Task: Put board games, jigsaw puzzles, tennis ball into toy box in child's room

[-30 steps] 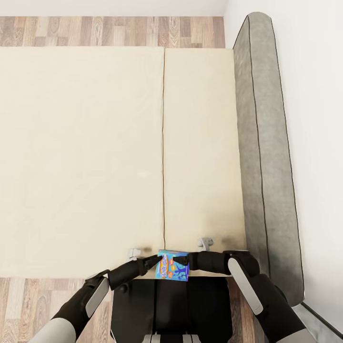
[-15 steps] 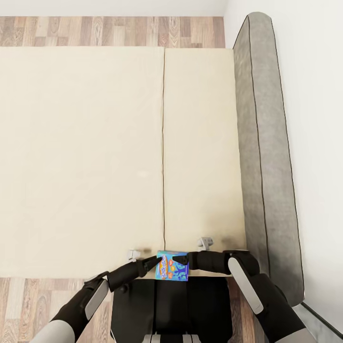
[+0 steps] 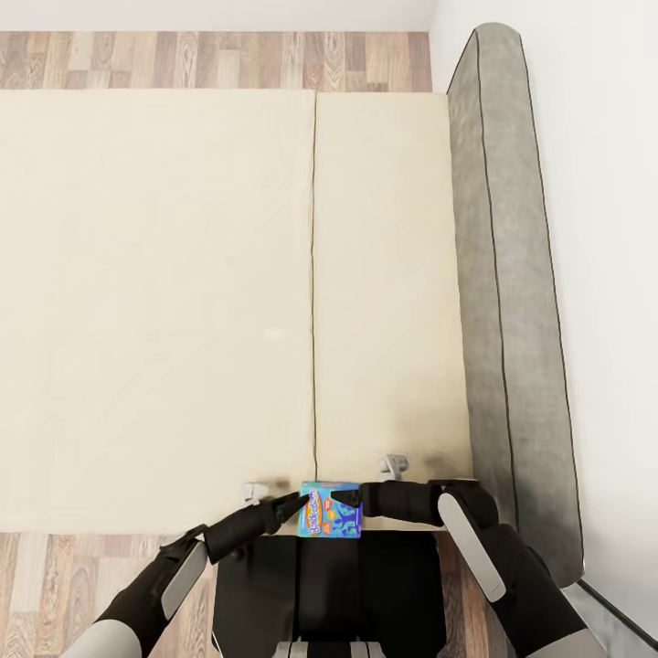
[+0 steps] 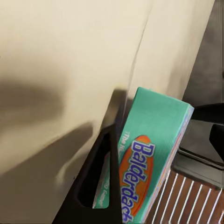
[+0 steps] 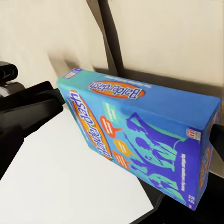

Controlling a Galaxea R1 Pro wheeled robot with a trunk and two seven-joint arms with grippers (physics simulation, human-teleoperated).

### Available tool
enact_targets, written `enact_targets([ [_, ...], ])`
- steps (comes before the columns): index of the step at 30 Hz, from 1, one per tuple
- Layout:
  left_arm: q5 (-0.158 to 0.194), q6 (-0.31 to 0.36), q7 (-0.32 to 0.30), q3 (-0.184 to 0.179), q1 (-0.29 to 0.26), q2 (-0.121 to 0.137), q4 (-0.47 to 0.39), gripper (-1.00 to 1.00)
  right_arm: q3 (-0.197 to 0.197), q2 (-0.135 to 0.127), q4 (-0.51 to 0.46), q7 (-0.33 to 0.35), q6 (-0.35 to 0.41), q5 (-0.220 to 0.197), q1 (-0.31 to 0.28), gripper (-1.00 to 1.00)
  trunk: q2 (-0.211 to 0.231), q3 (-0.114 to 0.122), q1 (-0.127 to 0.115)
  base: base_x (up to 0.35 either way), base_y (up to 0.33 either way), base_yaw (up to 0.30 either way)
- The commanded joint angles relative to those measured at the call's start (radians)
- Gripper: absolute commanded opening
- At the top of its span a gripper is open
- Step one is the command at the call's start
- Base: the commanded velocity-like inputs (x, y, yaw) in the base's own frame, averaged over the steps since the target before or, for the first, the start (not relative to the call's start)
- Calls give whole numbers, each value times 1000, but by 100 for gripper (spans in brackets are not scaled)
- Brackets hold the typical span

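A blue board game [image 3: 331, 512] with big cartoon figures hangs at the near edge of the bed [image 3: 164, 274], over my dark base. My right gripper [image 3: 340, 498] comes in from the right and is shut on it. In the right wrist view the board game [image 5: 140, 135] is very close, with one right finger [image 5: 217, 137] at its short end. My left gripper [image 3: 297, 503] touches the box's left edge. In the left wrist view one left finger [image 4: 100, 182] lies against the teal side of the box [image 4: 154, 158], and the other finger is hidden. The toy box and table are out of view.
The beige mattress stretches ahead and left, with a seam [image 3: 313, 274] running down it. The grey headboard [image 3: 512, 274] lines the right side against a white wall. Wood-plank floor [image 3: 210, 59] lies beyond the bed and at the lower left. My base [image 3: 329, 585] is against the bed's edge.
My left forearm and elbow have swung slightly down and to the left. The board game has shifted a few pixels left. The right arm has stayed still.
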Motion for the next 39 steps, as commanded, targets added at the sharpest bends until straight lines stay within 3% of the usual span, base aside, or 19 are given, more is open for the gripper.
enact_targets([
  [1, 1, 8, 66, -2, 4, 2, 1, 100, 1, -1, -1, 6, 3, 6, -1, 100, -1, 0, 0, 0, 0, 0],
  [18, 4, -19, 58, 10, 41, 11, -26, 100, -1, -2, -1, 6, 3, 5, -2, 100, -1, 0, 0, 0, 0, 0],
  [30, 12, -27, 70, 23, 117, 44, -148, 100, -2, -3, -1, 6, 2, 5, -2, 100, -1, 0, 0, 0, 0, 0],
  [39, 8, -26, 102, 38, 124, 44, -156, 100, -2, -4, -1, 6, 3, 5, -2, 100, -1, 0, 0, 0, 0, 0],
])
